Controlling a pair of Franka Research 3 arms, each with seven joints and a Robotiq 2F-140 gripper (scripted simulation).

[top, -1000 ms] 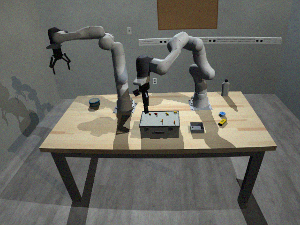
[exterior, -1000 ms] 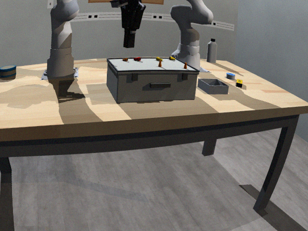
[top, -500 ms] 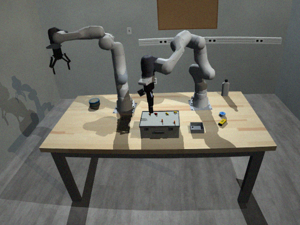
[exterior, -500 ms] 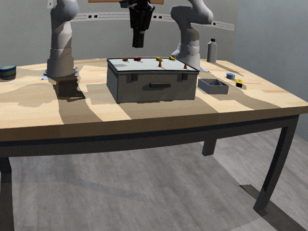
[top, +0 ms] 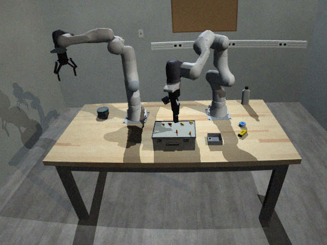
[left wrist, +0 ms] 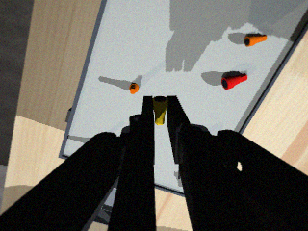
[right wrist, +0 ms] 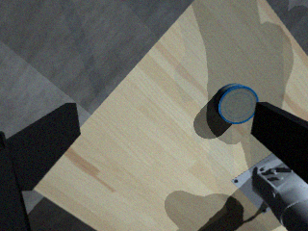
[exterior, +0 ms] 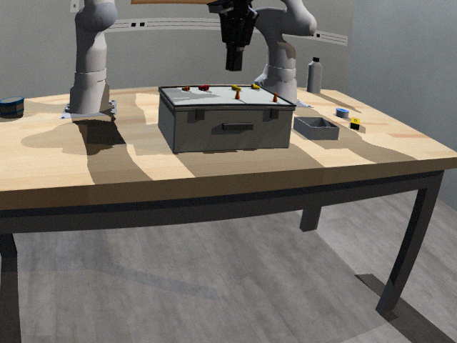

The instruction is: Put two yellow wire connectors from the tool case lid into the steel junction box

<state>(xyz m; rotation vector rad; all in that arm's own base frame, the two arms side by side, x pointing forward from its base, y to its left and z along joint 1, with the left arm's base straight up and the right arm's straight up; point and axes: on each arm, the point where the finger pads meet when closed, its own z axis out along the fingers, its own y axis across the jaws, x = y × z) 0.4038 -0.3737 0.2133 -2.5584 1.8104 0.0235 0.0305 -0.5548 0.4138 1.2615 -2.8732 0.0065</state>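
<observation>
We see the right hand [top: 67, 77] [right wrist: 166, 118] spread; the left hand [top: 176, 120] [exterior: 233, 69] [left wrist: 160, 110] pinching a yellow connector [left wrist: 160, 112] above the case [top: 163, 145] [exterior: 206, 136] [left wrist: 111, 43], two more yellows [top: 182, 123] [exterior: 235, 87] on its lid; then the box [top: 214, 143] [exterior: 317, 133] to the right of the case.

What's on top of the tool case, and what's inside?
Two yellow connectors, one red connector and three orange connectors are on its lid. The shut lid hides the inside; contents can't be seen.

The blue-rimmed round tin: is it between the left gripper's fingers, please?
No, the left gripper holds a yellow wire connector between its fingers.
</observation>
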